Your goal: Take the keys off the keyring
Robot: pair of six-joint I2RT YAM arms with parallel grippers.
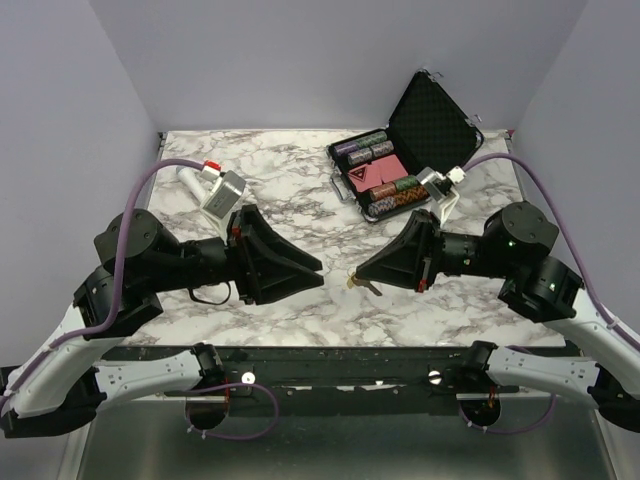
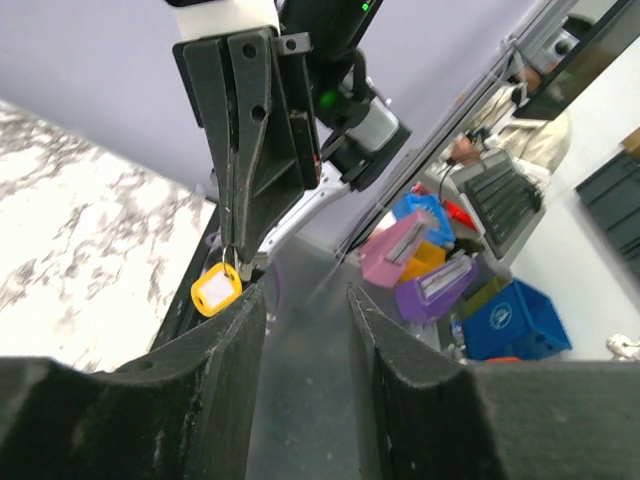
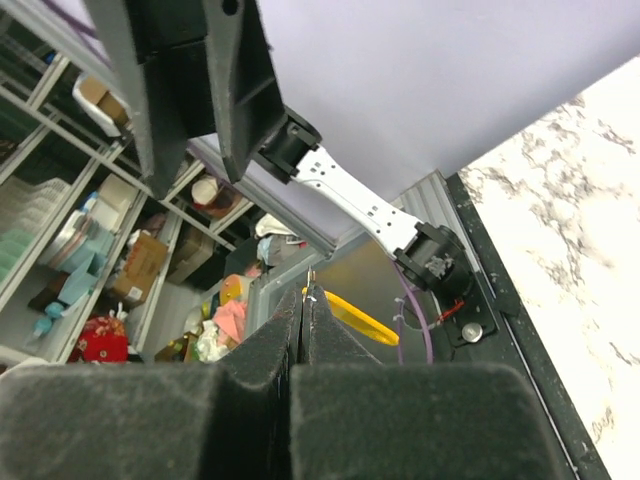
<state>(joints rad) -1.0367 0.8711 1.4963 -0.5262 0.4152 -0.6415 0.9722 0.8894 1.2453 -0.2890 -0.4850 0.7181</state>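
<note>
The right fingers (image 1: 360, 274) are clenched on the one keyring (image 3: 312, 293). Its single key (image 2: 216, 290) dangles beside a yellow tag at their tips. The left fingers (image 1: 316, 269), spread apart and grasping nothing, sit near the key's 9 o'clock.

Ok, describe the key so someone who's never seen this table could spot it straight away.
Start at the marble table, toward the middle of its front edge. From the tips of the right arm's closed fingers a thin keyring hangs with the key on it. The yellow tag beside it sets it apart, and it is far smaller than the black case behind.
</note>
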